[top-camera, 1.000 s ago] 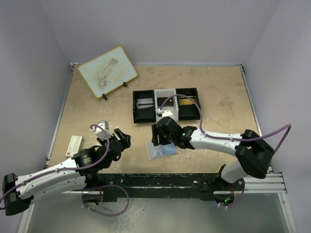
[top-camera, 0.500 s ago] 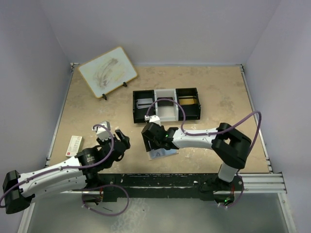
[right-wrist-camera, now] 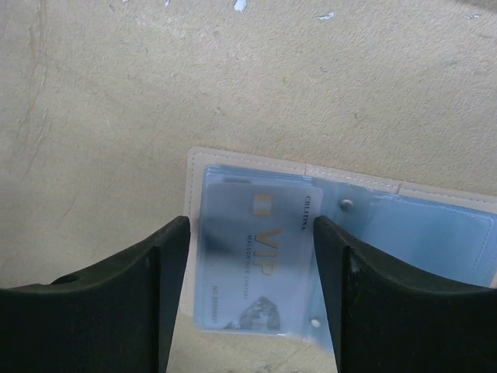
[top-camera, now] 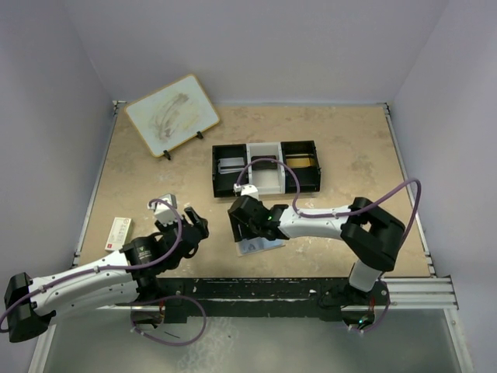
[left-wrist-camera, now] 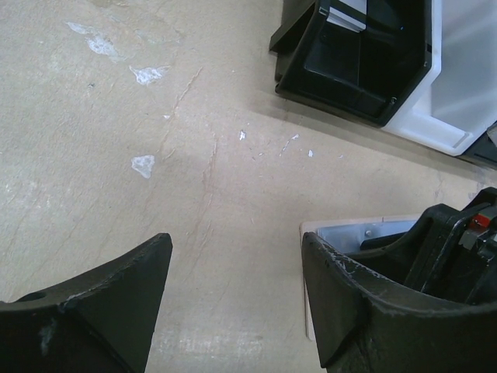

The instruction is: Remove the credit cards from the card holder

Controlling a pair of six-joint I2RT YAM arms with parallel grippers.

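Centrally, right end effector (right-wrist-camera: pixel 248 233) hung released over card holder (right-wrist-camera: pixel 404 229) containing credit card (right-wrist-camera: pixel 260 249). Nearby left end effector (left-wrist-camera: pixel 233 245) was released.

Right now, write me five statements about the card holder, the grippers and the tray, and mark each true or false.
1. The card holder lies open on the table. True.
2. A card marked VIP sits inside one of its clear sleeves. True.
3. The right gripper is shut on that card. False: it is open, straddling the card.
4. The left gripper holds a card. False: it is open and empty, above the table.
5. The tray has a black middle compartment. False: the middle one is white, the outer two black.
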